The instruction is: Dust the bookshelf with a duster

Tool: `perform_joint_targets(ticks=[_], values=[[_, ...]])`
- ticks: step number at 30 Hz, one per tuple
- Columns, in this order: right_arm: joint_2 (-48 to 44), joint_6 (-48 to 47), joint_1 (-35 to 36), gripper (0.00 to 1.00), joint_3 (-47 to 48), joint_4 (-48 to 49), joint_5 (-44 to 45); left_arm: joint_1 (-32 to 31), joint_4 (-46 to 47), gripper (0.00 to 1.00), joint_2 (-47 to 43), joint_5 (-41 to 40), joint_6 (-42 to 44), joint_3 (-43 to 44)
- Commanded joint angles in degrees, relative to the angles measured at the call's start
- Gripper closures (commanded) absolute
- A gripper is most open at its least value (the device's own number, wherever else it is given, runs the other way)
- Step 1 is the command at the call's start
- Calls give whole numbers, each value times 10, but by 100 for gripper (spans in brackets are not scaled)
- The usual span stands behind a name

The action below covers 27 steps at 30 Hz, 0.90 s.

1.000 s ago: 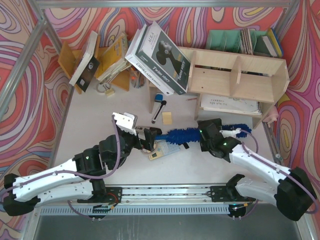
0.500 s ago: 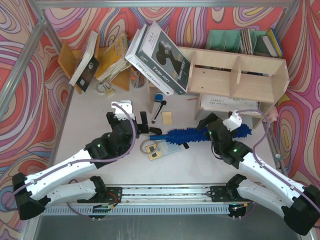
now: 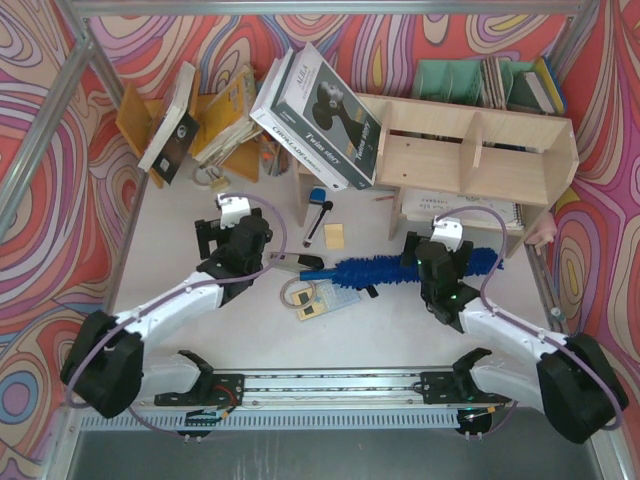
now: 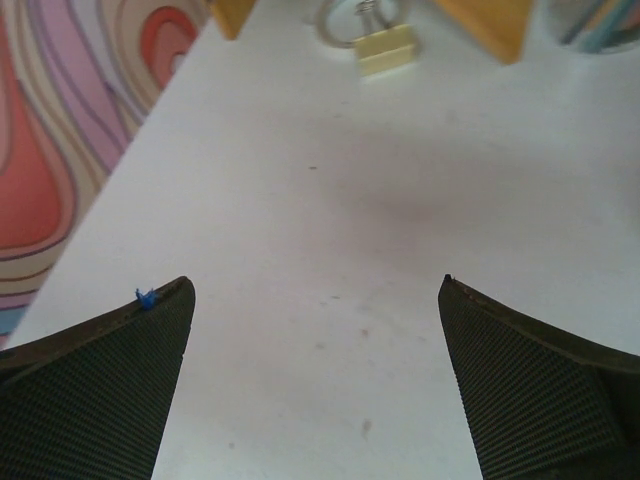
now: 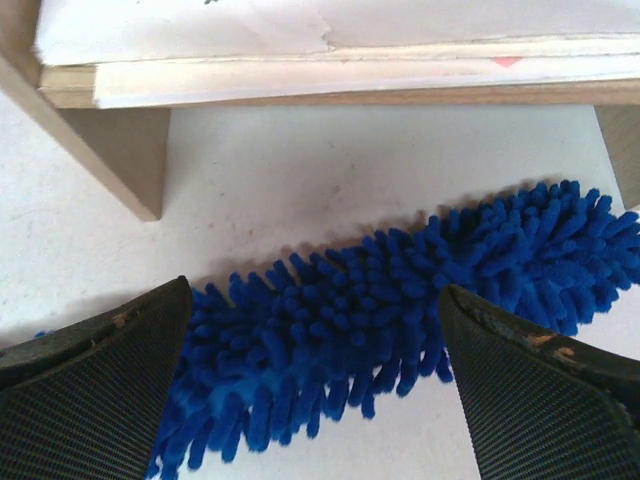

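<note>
The duster lies flat on the table just in front of the bookshelf, running along its front. The fluffy end is under the lower tier's edge and the slim handle points away to the shelf's left.

The right gripper hangs over the fluffy head with its fingers spread wide, both over the pile and closed on nothing. In the right wrist view a bookshelf upright and a stack of papers on the lower tier lie just beyond the duster. The left gripper is also spread and empty over bare table, well to the left of the bookshelf, with a binder clip ahead of it.

The duster is probably light, and its microfiber head looks soft and squashy. A pinch there would likely sink in and let the wand droop or twist. The handle looks stiff and thin, so it seems the better place to hold it, close to where the pile begins.
</note>
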Motion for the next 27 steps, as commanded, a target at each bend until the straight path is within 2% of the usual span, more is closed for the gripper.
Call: perform_joint_targets(ticks=[1, 10, 13, 21, 27], values=[[47, -57, -28, 1, -10, 129, -9, 46, 127, 2, 44, -54, 65, -38], [134, -79, -79, 1, -37, 248, -19, 129, 308, 2, 60, 5, 144, -136], [155, -82, -84, 1, -50, 293, -6, 142, 389, 1, 98, 45, 172, -161], [186, -117, -95, 1, -78, 407, -40, 164, 499, 2, 152, 106, 229, -192], [183, -128, -110, 1, -92, 441, -65, 195, 607, 2, 186, 157, 233, -229]])
